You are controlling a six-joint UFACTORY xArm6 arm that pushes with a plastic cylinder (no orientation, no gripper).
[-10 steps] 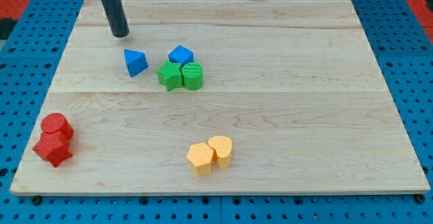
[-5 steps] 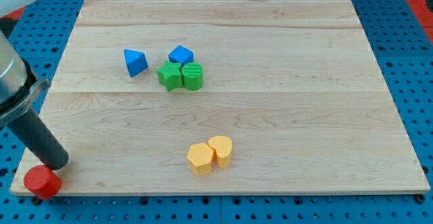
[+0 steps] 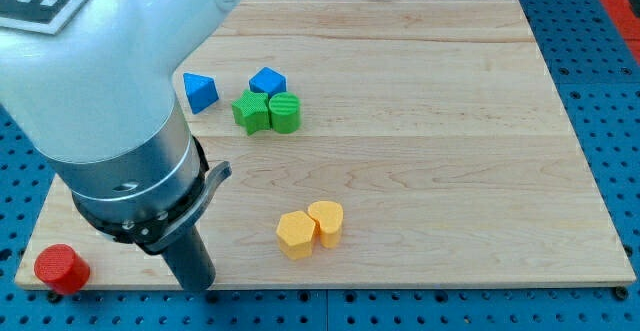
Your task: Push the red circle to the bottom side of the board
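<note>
The red circle [image 3: 60, 268] sits at the bottom left corner of the wooden board [image 3: 430, 171], on its bottom edge. My tip [image 3: 196, 285] rests near the board's bottom edge, well to the right of the red circle and apart from it. The yellow hexagon [image 3: 295, 235] lies to the tip's right. The arm's large grey body [image 3: 110, 101] fills the view's left and hides that part of the board. The red star is not visible.
A blue triangle [image 3: 200, 92], a blue block [image 3: 267, 80], a green star [image 3: 250, 112] and a green circle [image 3: 286, 113] cluster at upper centre. A second yellow block [image 3: 326, 221] touches the yellow hexagon. Blue pegboard [image 3: 610, 91] surrounds the board.
The red circle went from the left side, beside the red star, down to the bottom left corner. My tip moved from the top left, down the left edge, then right along the bottom.
</note>
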